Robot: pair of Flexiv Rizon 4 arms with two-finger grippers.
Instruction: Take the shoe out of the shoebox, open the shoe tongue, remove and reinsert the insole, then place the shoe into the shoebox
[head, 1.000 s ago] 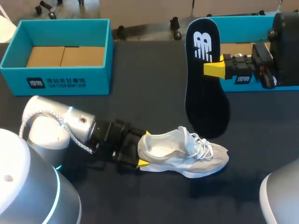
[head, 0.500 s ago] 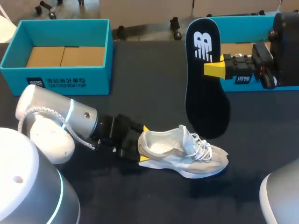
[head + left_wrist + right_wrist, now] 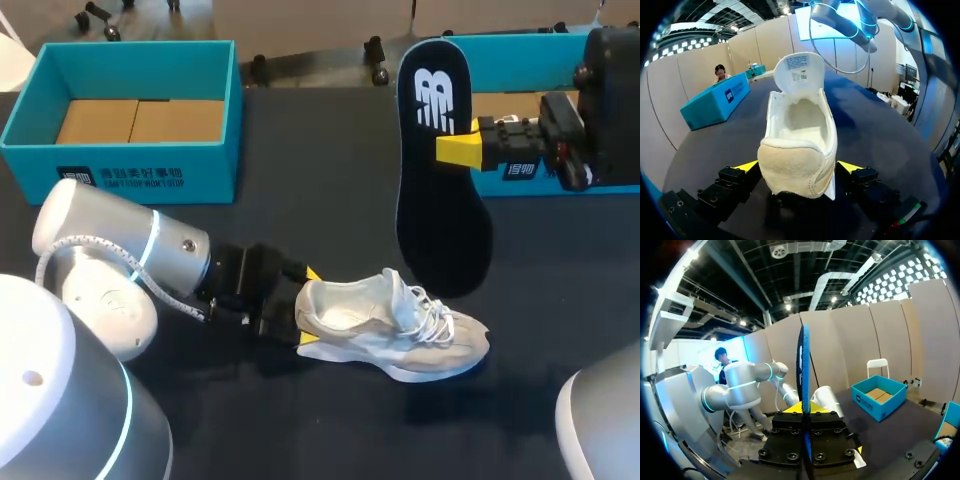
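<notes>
Dark surface (image 3: 300,150) w/ two open teal boxes along its far side: L shoebox (image 3: 120,170) w/ brown cardboard inside, R shoebox (image 3: 510,45) partly behind the R arm. Black insole (image 3: 440,210) is up off the surface, standing on end btwn the boxes, toe end down, logo side facing the head cam. White shoe (image 3: 400,325) sits upright on the surface near the front, below the insole, toe to the right, tongue folded fwd, inside bare. L gripper (image 3: 308,310) is at the heel, low & level w/ the surface, yellow tips pressed on either side of the heel, clamping it. R gripper (image 3: 450,148) comes in from the right & pinches the insole's edge at mid-length; in R wrist view the insole (image 3: 803,370) is edge-on, squeezed btwn the closed-in fingers
</notes>
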